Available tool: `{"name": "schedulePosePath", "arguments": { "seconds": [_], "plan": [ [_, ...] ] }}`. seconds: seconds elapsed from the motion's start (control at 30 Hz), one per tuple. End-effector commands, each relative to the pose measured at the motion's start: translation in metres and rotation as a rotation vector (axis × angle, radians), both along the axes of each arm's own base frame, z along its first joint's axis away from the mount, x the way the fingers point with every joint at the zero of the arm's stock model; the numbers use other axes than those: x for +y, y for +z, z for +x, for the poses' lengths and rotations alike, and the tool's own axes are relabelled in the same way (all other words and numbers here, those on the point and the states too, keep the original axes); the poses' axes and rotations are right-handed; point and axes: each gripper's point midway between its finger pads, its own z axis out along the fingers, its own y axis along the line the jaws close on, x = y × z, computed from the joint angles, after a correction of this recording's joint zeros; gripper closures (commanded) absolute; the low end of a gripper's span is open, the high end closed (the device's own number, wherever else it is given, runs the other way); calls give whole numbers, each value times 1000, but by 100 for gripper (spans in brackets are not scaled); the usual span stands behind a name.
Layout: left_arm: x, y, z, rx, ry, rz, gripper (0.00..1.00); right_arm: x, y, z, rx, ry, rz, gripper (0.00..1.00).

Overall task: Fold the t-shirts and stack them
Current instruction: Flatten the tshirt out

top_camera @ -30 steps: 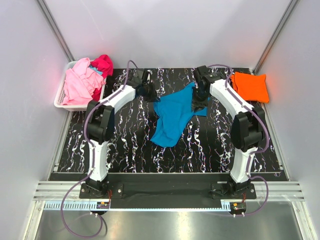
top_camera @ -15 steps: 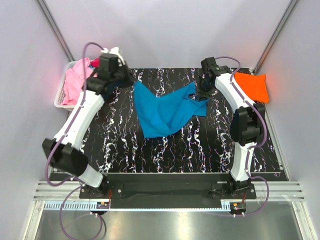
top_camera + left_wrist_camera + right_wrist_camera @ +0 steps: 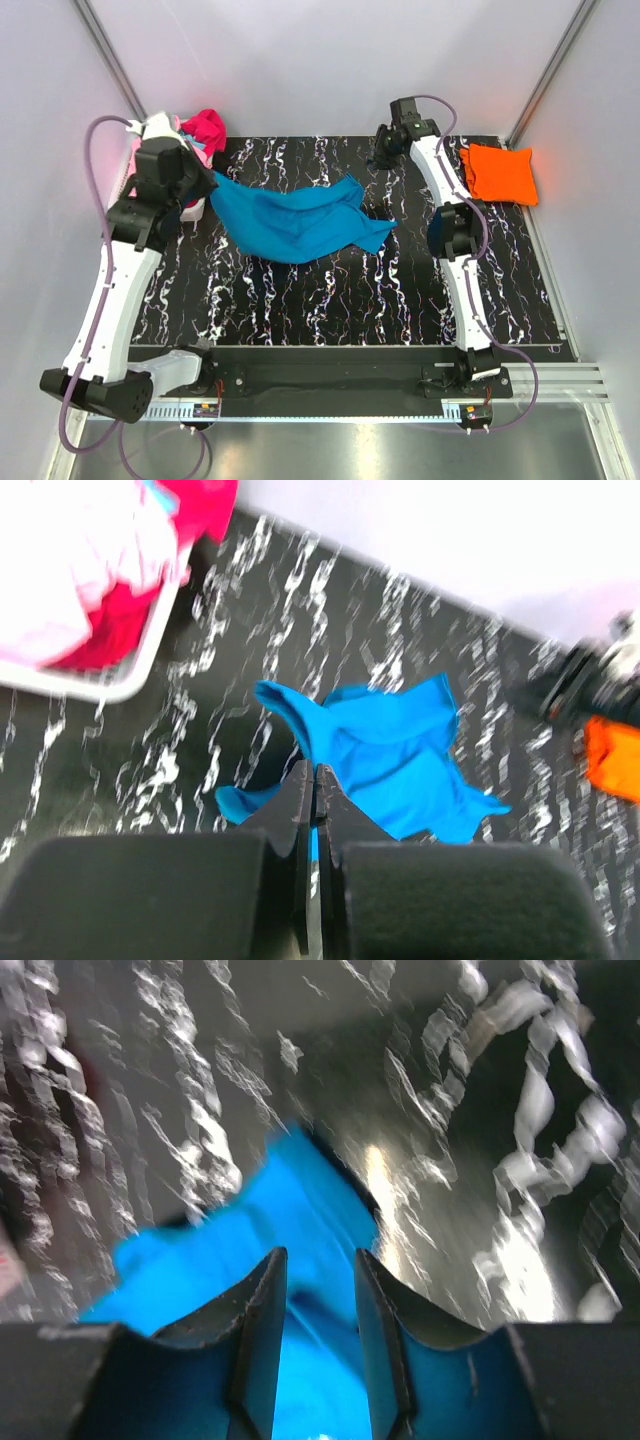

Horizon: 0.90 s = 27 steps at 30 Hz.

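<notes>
Overhead and wrist cameras share the blue shirt (image 3: 290, 220).

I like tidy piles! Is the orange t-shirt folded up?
Folded: the orange t-shirt lies as a compact, flat rectangle, no sleeves sticking out.

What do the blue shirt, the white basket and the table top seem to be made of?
Blue shirt: soft matte knit, probably cotton; it drapes and wrinkles.
White basket: likely plastic, with a smooth stiff rim.
Table top: black with white veins, marble-look, slightly glossy; real stone or print, cannot tell.
</notes>
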Motion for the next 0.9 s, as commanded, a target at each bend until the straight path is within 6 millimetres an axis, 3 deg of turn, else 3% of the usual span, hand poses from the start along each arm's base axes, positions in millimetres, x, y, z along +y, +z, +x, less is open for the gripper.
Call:
{"name": "schedulePosePath", "arguments": {
  "seconds": [0.0, 0.03, 0.13, 0.3, 0.4, 0.6, 0.87],
  "plan": [
    [-2, -37, -2, 96, -2, -9, 100, 26, 14, 24, -82, 60, 145, 60],
    [-2, -41, -4, 103, 4, -19, 100, 31, 17, 34, -124, 66, 172, 59],
    [-1, -52, -10, 124, 6, -20, 100, 45, 3, 38, -129, 106, 241, 59],
    [-3, -65, -18, 167, 0, -31, 100, 51, -47, 27, -28, 129, 263, 62],
    [-6, -73, -18, 187, -8, -40, 100, 53, -58, 25, -21, 151, 259, 62],
    [-15, -81, -20, 219, -44, -76, 100, 55, -66, 32, -67, 191, 242, 59],
    [-21, -78, -22, 216, -72, -89, 100, 65, -58, 42, -153, 262, 272, 53]
  ]
}}
